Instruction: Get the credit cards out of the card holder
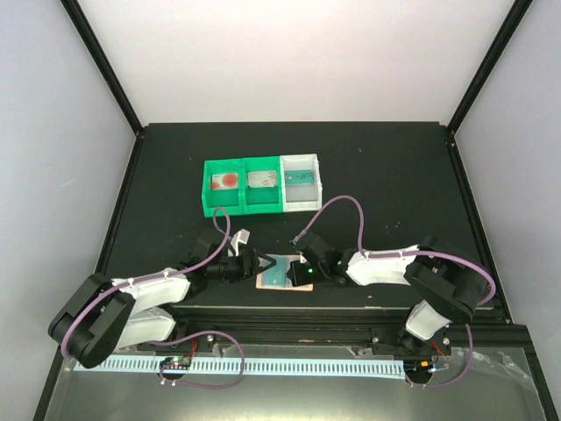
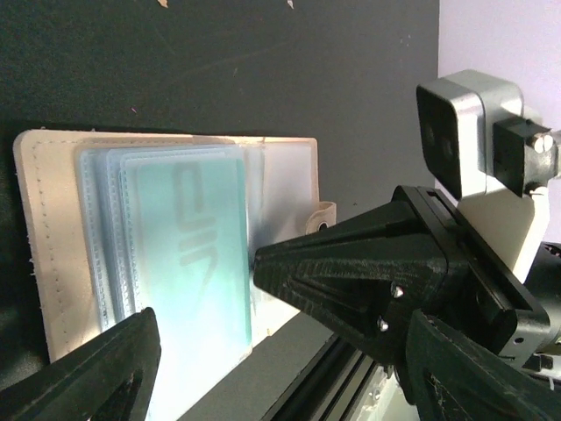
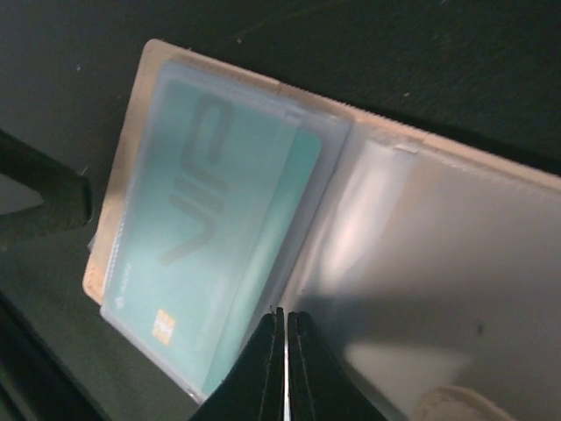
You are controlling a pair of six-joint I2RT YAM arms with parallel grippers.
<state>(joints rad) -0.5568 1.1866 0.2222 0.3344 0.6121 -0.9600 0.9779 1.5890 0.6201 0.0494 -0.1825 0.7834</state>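
The card holder (image 1: 267, 285) lies open on the black table between both arms, tan with clear inner sleeves (image 2: 44, 246) (image 3: 456, 263). Teal credit cards (image 1: 279, 272) sit in the left sleeves, the top one marked VIP (image 2: 188, 254) (image 3: 202, 219), a second showing beneath it (image 3: 302, 167). My right gripper (image 1: 296, 274) (image 3: 285, 313) is shut, its tips pressed down at the fold beside the cards' edge (image 2: 260, 263). On the holder's left, my left gripper (image 1: 262, 266) (image 2: 285, 351) stands open, its fingers (image 2: 96, 373) wide apart around the cards' end. It grips nothing.
A green-and-white three-compartment bin (image 1: 261, 206) stands behind the holder, with small items in each compartment. The table's front rail (image 1: 298, 329) runs just below the holder. White walls close in the sides and back.
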